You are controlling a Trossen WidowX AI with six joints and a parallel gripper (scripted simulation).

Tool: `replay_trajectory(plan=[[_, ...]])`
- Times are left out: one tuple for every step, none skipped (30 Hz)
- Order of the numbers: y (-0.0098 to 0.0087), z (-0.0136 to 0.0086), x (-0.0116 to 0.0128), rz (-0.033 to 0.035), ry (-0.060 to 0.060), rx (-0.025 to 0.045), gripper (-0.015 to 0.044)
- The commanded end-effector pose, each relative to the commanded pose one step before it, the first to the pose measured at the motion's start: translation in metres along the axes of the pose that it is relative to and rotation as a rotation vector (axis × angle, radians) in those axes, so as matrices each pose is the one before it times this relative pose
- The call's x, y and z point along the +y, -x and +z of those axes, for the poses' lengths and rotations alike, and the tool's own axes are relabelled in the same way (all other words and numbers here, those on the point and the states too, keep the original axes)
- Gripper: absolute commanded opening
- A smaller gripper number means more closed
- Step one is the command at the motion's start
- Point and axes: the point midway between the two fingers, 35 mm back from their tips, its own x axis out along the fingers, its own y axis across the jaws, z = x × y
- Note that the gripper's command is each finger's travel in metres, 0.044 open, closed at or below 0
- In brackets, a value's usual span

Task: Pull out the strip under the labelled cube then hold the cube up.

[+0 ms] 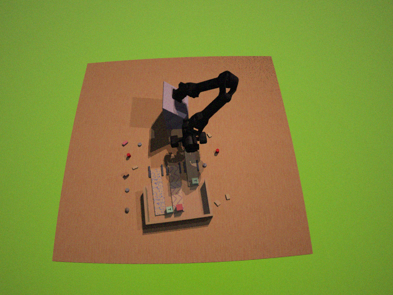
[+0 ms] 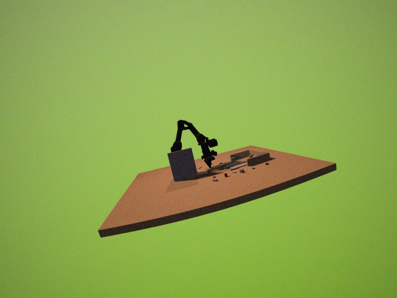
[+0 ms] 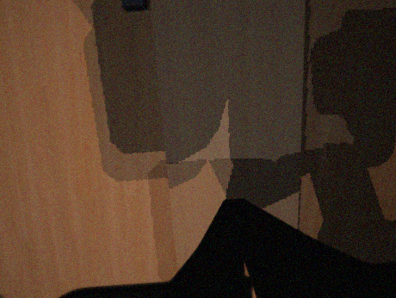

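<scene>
A green cube labelled T rests on the front end of the plain grey strip. That end lies between the tray's side wall and the middle strip. A second green T cube sits between the speckled strip and the zigzag strip, near the tray's front wall; I cannot tell what it rests on. A red cube is on the zigzag strip's front end. My gripper is shut, its tips down at the grey strip's top. My hand hides them in the top view.
Dark blue guide bars flank each strip. The walled tray surrounds the strips' front ends. A tall dark blue box stands under the arm base. Several small blocks and cylinders lie on both sides.
</scene>
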Motion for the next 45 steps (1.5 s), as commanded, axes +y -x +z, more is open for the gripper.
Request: replay_trajectory(plan=[[-0.00416,-0.01741,-0.00110,-0.00098,-0.0171,0.03364,0.0000],[-0.00001,-0.00109,-0.00003,0.00000,-0.0001,0.00005,0.0000],[-0.00001,-0.00103,-0.00003,0.00000,-0.0001,0.00005,0.0000],[-0.00001,-0.00105,-0.00003,0.00000,-0.0001,0.00005,0.0000],[-0.00001,-0.00101,-0.00003,0.00000,-0.0001,0.00005,0.0000],[-0.00001,-0.00103,-0.00003,0.00000,-0.0001,0.00005,0.0000],[-0.00001,-0.00100,-0.00003,0.00000,0.0000,0.00005,0.0000],[-0.00001,-0.00105,-0.00003,0.00000,-0.0001,0.00005,0.0000],[-0.00001,-0.00105,-0.00003,0.00000,-0.0001,0.00005,0.0000],[-0.00001,-0.00108,-0.00003,0.00000,-0.0001,0.00005,0.0000],[-0.00001,-0.00100,-0.00003,0.00000,0.0000,0.00005,0.0000],[-0.00001,-0.00103,-0.00003,0.00000,-0.0001,0.00005,0.0000],[-0.00001,-0.00103,-0.00003,0.00000,-0.0001,0.00005,0.0000],[-0.00001,-0.00106,-0.00003,0.00000,-0.0001,0.00005,0.0000],[-0.00001,-0.00099,-0.00003,0.00000,0.0000,0.00005,0.0000],[-0.00001,-0.00100,-0.00003,0.00000,0.0000,0.00005,0.0000],[-0.00001,-0.00098,-0.00003,0.00000,0.0000,0.00005,0.0000],[-0.00001,-0.00101,-0.00003,0.00000,-0.0001,0.00005,0.0000],[-0.00001,-0.00098,-0.00003,0.00000,0.0000,0.00005,0.0000],[-0.00001,-0.00098,-0.00003,0.00000,0.0000,0.00005,0.0000],[-0.00001,-0.00094,-0.00003,0.00000,0.0000,0.00005,0.0000],[-0.00001,-0.00095,-0.00003,0.00000,0.0000,0.00005,0.0000],[-0.00001,-0.00095,-0.00003,0.00000,0.0000,0.00005,0.0000],[-0.00001,-0.00095,-0.00003,0.00000,0.0000,0.00005,0.0000],[-0.00001,-0.00091,-0.00003,0.00000,0.0000,0.00005,0.0000],[-0.00001,-0.00089,-0.00003,0.00000,0.0000,0.00004,0.0000],[-0.00001,-0.00091,-0.00003,0.00000,0.0000,0.00005,0.0000],[-0.00001,-0.00090,-0.00003,0.00000,0.0000,0.00004,0.0000],[-0.00001,-0.00089,-0.00003,0.00000,0.0000,0.00004,0.0000],[-0.00001,-0.00087,-0.00002,0.00000,0.0000,0.00004,0.0000],[-0.00001,-0.00087,-0.00002,0.00000,0.0000,0.00004,0.0000],[-0.00001,-0.00085,-0.00002,0.00000,0.0000,0.00004,0.0000],[-0.00001,-0.00086,-0.00002,0.00000,0.0000,0.00004,0.0000],[-0.00001,-0.00083,-0.00002,0.00000,0.0000,0.00004,0.0000],[-0.00001,-0.00084,-0.00002,0.00000,0.0000,0.00004,0.0000],[-0.00001,-0.00107,-0.00003,0.00000,-0.0001,0.00005,0.0000],[-0.00001,-0.00083,-0.00002,0.00000,0.0000,0.00004,0.0000],[0.00000,-0.00028,-0.00001,0.00000,0.0000,0.00001,0.0000],[0.00000,0.00000,0.00000,0.00000,0.0000,0.00000,0.0000],[0.00000,0.00000,0.00000,0.00000,0.0000,0.00000,0.0000],[0.00000,0.00000,0.00000,0.00000,0.0000,0.00000,0.0000],[0.00000,0.00000,0.00000,0.00000,0.0000,0.00000,0.0000],[0.00000,0.00000,0.00000,0.00000,0.0000,0.00000,0.0000],[0.00000,0.00000,0.00000,0.00000,0.0000,0.00000,0.0000],[0.00000,0.00000,0.00000,0.00000,0.0000,0.00000,0.0000]])
